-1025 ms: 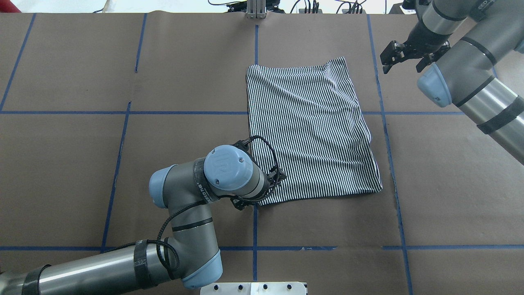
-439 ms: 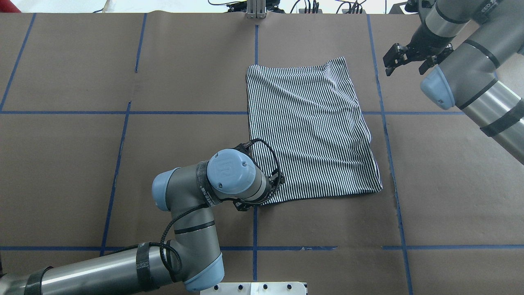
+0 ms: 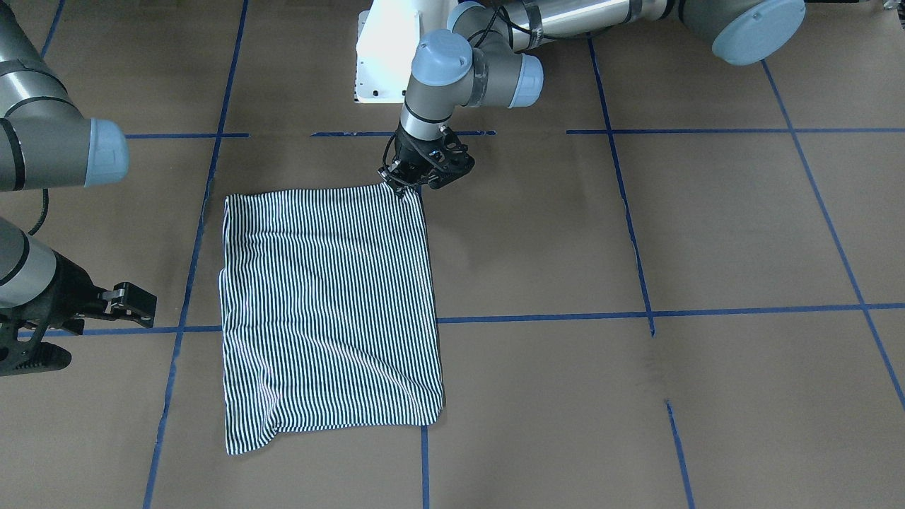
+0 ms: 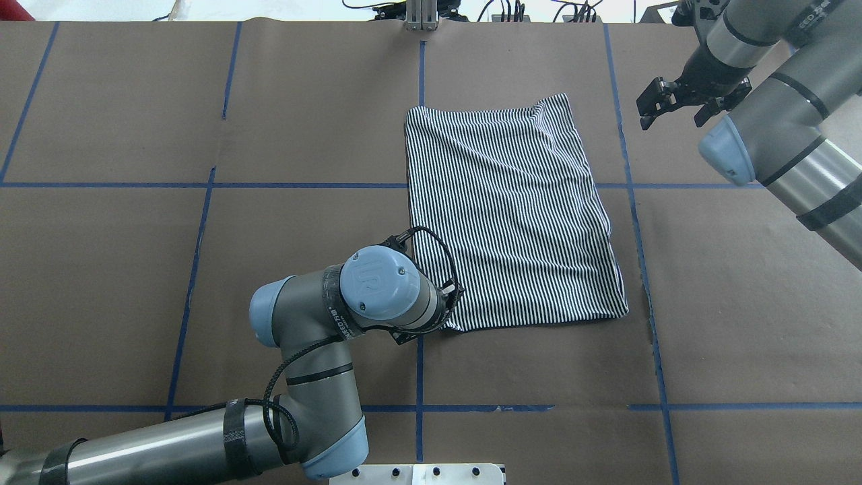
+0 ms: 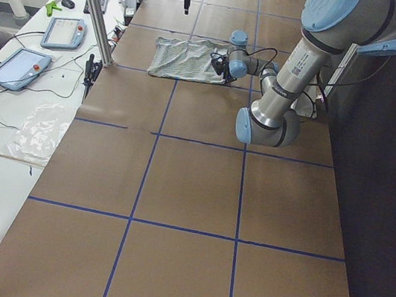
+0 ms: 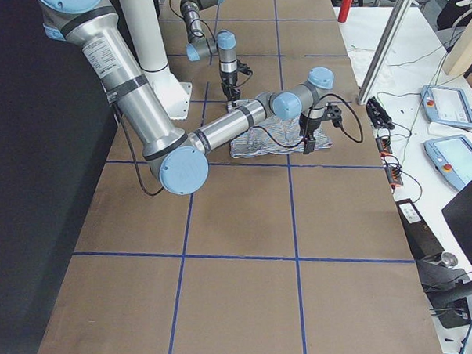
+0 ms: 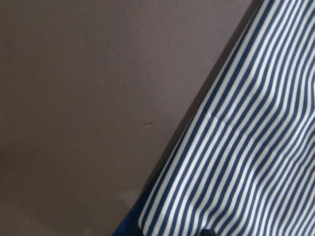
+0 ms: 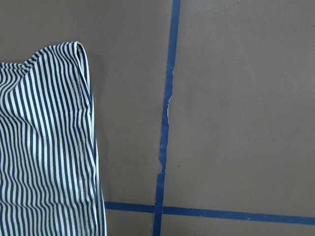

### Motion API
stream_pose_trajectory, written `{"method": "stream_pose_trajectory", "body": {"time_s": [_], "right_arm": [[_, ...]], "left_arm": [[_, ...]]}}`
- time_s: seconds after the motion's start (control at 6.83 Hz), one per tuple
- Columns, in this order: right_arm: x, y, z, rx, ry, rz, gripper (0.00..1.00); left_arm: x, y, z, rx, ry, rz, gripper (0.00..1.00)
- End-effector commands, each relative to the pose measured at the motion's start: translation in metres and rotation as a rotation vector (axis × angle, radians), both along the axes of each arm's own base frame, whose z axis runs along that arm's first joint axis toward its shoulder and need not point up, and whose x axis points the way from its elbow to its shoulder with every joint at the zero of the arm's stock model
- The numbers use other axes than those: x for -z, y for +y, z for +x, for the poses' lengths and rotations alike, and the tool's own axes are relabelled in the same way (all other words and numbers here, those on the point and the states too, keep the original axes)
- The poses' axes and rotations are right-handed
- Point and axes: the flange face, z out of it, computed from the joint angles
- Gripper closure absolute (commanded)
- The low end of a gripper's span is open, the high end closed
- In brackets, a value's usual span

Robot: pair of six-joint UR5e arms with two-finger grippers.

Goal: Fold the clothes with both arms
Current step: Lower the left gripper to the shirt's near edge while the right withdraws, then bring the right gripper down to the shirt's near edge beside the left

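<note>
Striped shirt (image 4: 512, 215) lay flat on the table (image 4: 168, 283), already folded to a rough rectangle. No collar or sleeves showed; there were some wrinkles and a small bump at its far right corner. Left gripper (image 3: 404, 185) was low at the shirt's robot-side left corner, fingers closing on the hem there, its wrist camera right over that edge. It was likely about to grip the corner to carry it across for another fold. Right gripper (image 4: 671, 116) hung off the shirt's far right corner, apart from the cloth, jaws spread wide and holding nothing, probably kept clear of the left arm's work. Blue tape (image 4: 303, 185) lines ran under and around the shirt.
</note>
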Motion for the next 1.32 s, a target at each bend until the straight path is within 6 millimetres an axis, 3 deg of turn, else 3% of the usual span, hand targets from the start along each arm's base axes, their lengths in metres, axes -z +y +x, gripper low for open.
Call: {"method": "stream_pose_trajectory", "body": {"time_s": [0.0,0.15,0.44,0.59,0.73,1.03,1.17], "right_arm": [[-0.005,0.002,0.001,0.001,-0.003,0.005,0.00],[-0.003,0.002,0.001,-0.004,-0.004,0.002,0.00],[0.009,0.014,0.003,-0.034,-0.059,-0.063,0.00],[0.019,0.040,0.000,-0.095,-0.085,-0.127,0.00],[0.039,0.071,-0.016,-0.123,-0.112,-0.171,0.00],[0.085,0.146,-0.078,-0.273,-0.126,-0.348,0.00],[0.106,0.188,-0.116,-0.329,-0.122,-0.404,0.00]], "left_arm": [[-0.001,-0.001,-0.003,0.006,-0.003,0.020,1.00],[0.002,0.000,-0.007,-0.022,-0.003,0.066,1.00],[-0.015,0.012,-0.043,-0.032,0.006,0.074,1.00],[-0.016,0.016,-0.057,-0.039,-0.011,0.081,1.00],[-0.015,0.016,-0.064,-0.054,-0.022,0.106,1.00],[-0.032,0.022,-0.080,-0.057,-0.031,0.105,1.00],[-0.032,0.023,-0.082,-0.057,-0.028,0.106,1.00]]}}
